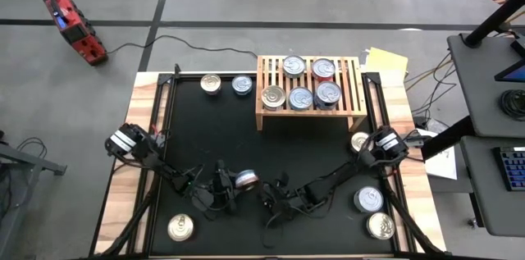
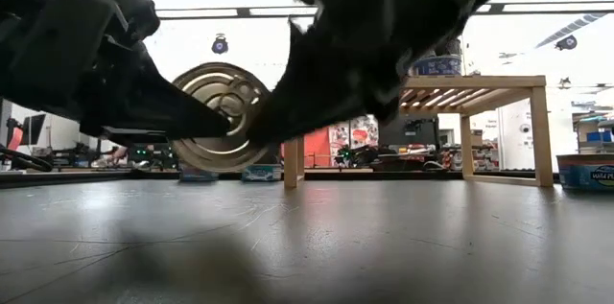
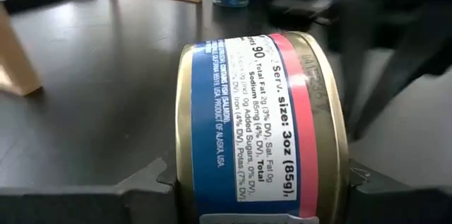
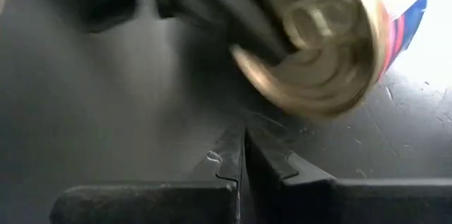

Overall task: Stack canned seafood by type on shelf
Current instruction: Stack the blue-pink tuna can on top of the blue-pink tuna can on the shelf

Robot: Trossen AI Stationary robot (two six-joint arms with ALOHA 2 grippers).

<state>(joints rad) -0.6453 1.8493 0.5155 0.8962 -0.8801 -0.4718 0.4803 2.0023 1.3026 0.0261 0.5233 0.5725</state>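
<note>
A gripper [image 2: 206,131] hangs close over the dark mat [image 2: 307,246], its black fingers [image 2: 163,112] clamped on a tin [image 2: 223,117] turned on edge, gold lid and pull ring facing out. Behind stands the light-wood shelf [image 2: 470,83], legs on the mat's far edge, one tin [image 2: 436,64] showing on top. A blue-labelled tin [image 2: 587,170] sits at the right edge.

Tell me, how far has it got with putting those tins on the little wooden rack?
About halfway. Five tins sit on the shelf. The left hand grips a red-and-blue tin on its edge above the mat, with the shut right hand close beside it. Six tins still wait on the mat, two of them beside the shelf.
</note>
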